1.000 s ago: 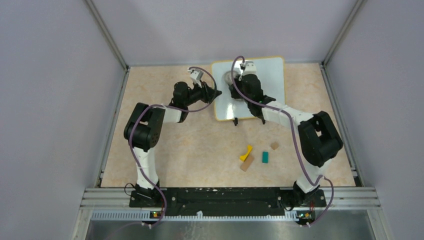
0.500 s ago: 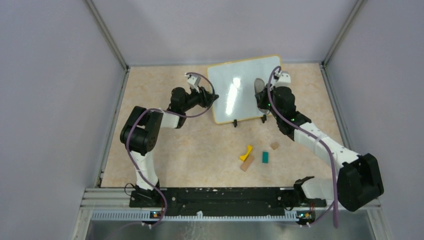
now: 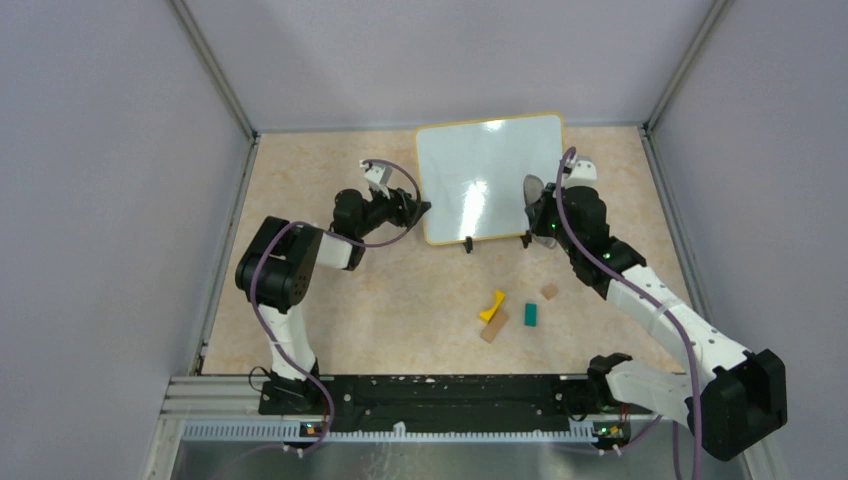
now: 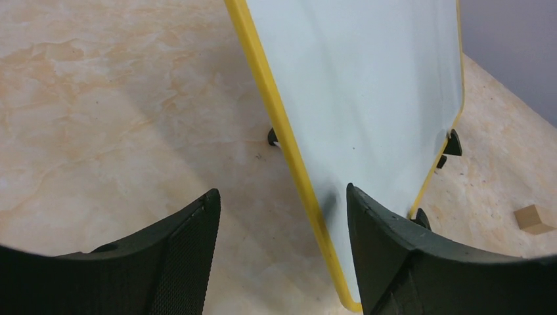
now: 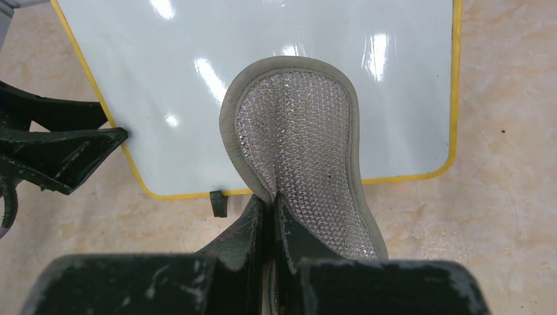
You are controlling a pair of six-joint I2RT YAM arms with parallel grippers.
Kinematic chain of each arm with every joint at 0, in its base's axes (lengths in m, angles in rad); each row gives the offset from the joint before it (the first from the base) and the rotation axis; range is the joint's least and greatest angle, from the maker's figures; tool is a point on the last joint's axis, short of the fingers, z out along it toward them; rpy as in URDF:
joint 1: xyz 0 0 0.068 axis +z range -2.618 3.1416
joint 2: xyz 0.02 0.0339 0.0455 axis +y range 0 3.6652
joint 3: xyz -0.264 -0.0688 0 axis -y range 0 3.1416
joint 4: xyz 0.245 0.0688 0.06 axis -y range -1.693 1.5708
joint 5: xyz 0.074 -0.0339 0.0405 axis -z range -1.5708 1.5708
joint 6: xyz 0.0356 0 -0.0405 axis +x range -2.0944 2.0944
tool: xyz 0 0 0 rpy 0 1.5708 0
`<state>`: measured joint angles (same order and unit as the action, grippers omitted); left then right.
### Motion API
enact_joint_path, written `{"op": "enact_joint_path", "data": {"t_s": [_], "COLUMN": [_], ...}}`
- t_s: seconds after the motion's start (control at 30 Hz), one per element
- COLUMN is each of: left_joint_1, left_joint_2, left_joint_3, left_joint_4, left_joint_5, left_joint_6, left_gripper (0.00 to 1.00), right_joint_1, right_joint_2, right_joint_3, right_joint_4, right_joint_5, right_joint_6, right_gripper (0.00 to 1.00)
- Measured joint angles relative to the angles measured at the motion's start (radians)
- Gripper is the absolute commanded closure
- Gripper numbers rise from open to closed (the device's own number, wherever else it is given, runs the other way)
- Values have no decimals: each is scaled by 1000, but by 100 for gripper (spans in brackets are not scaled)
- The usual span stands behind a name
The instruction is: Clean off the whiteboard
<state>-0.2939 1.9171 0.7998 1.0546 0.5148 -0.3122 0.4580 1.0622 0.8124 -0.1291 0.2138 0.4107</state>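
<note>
The whiteboard (image 3: 490, 178) stands on black clip feet at the back of the table, with a yellow frame and a face that shows no writing. My left gripper (image 3: 418, 210) is open at its lower left edge. In the left wrist view the yellow frame (image 4: 289, 164) runs between the two fingers (image 4: 282, 216). My right gripper (image 3: 541, 212) is at the board's right lower corner, shut on a grey mesh cloth pad (image 5: 302, 151). The pad sticks up in front of the board (image 5: 197, 46) in the right wrist view, above the shut fingers (image 5: 270, 200).
A yellow piece (image 3: 492, 305), a brown block (image 3: 494, 326), a teal block (image 3: 531, 314) and a small tan block (image 3: 549, 292) lie in front of the board. Grey walls and metal rails enclose the table.
My right arm has swung with the cloth from the board's left half to its right edge and drawn back. The board has turned to face squarer. My left gripper has shifted slightly down and left.
</note>
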Motion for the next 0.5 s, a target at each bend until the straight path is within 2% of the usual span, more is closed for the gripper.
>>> {"op": "enact_joint_path", "data": {"t_s": [0.2, 0.4, 0.5], "left_joint_1": [0, 3, 5], "left_joint_2": [-68, -251, -404], "left_joint_3": [-95, -257, -383], "left_joint_4": [74, 122, 90], "left_joint_5": [15, 10, 10], "left_joint_6": [-3, -45, -88], "left_gripper": [25, 24, 15], "right_joint_1": [1, 60, 130], "right_joint_2": [0, 13, 29], "right_joint_3": [-1, 0, 0], "right_joint_4": [-50, -97, -124], "right_joint_5": [-7, -19, -36], "right_joint_6": [-7, -19, -14], "right_gripper": [100, 100, 100]}}
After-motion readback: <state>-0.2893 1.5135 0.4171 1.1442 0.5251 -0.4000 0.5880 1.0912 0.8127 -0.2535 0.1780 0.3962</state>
